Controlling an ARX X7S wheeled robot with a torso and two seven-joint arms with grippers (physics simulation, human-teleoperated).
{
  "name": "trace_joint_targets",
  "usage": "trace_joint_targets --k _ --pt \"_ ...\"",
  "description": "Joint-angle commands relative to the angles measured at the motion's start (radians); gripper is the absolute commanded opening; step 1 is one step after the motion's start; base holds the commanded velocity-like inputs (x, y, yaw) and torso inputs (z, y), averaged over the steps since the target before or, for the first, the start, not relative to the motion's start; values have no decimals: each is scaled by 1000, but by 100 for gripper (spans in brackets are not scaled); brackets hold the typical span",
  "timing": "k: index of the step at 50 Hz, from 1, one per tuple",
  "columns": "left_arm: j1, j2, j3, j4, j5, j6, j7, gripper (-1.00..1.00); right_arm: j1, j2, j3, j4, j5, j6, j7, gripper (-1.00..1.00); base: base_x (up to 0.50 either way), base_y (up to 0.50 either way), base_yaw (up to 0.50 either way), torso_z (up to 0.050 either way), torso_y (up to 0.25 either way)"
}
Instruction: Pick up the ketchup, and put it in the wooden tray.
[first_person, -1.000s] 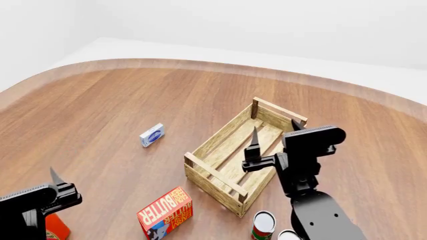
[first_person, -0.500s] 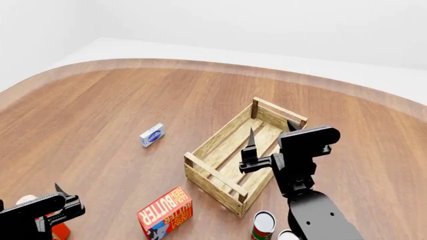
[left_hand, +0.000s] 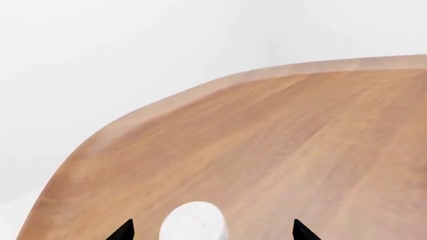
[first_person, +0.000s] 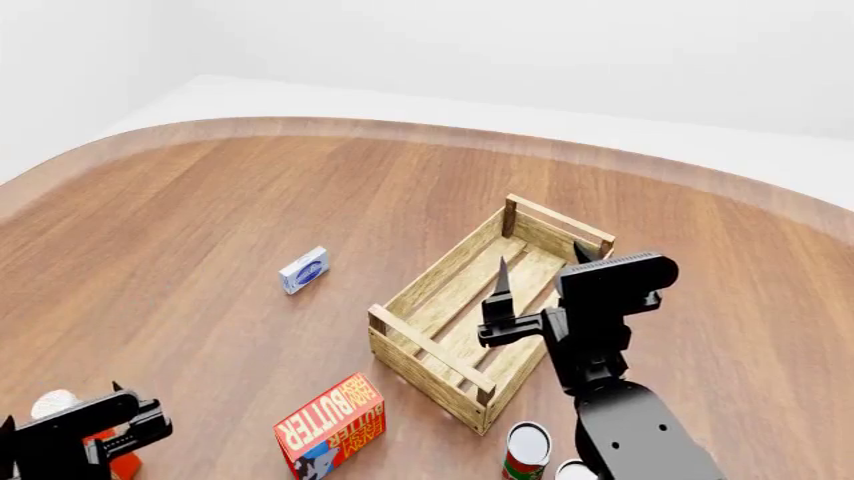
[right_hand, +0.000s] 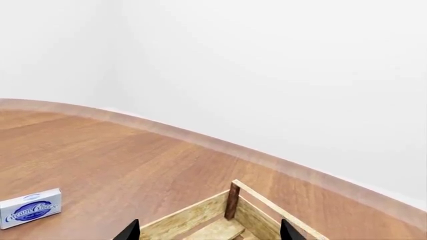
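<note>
The ketchup (first_person: 51, 402) stands at the table's near left; its white cap and a bit of orange-red body show behind my left arm. My left gripper (first_person: 63, 407) is open and low over it. In the left wrist view the cap (left_hand: 193, 223) lies between the two spread fingertips (left_hand: 123, 232), touching neither. The wooden tray (first_person: 434, 295) lies mid-table, empty. My right gripper (first_person: 541, 262) is open and empty, hovering over the tray's right half. The tray's far corner (right_hand: 230, 200) shows in the right wrist view, between that gripper's (right_hand: 209, 232) tips.
A red-and-orange butter box (first_person: 331, 425) lies in front of the tray's left end. A red-labelled tin can (first_person: 527, 449) and a second can (first_person: 574, 470) stand by my right arm. A small blue-and-white box (first_person: 304, 270) (right_hand: 30, 208) lies left of the tray.
My left gripper has sunk lower and nearer, and the ketchup's white cap has come into view between its fingers. My right gripper has shifted slightly left over the tray.
</note>
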Motion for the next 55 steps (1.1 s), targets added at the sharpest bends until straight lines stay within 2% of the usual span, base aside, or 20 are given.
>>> trace_joint_targets --k 1,22,36,37,42,55 --pt "-39 2 3 -92 10 28 -14 100 1 3 -2 4 4 -2 3 100 0 0 0 0 0" --pt "-182 -8 18 -412 40 154 -28 100 2 10 -3 5 11 -1 13 100 0 0 0 0 0" --pt "-347 -21 38 -774 62 299 -15 100 6 12 -2 11 16 -2 22 100 0 0 0 0 0" --pt "-366 -22 40 -817 64 322 -14 -100 6 12 -2 11 17 -2 23 100 0 0 0 0 0" --pt "-427 -28 50 -948 76 410 -10 -100 4 14 1 11 21 -3 25 100 0 0 0 0 0" --pt "-469 -36 56 -1013 82 484 -12 -100 3 16 1 19 28 -10 29 100 0 0 0 0 0"
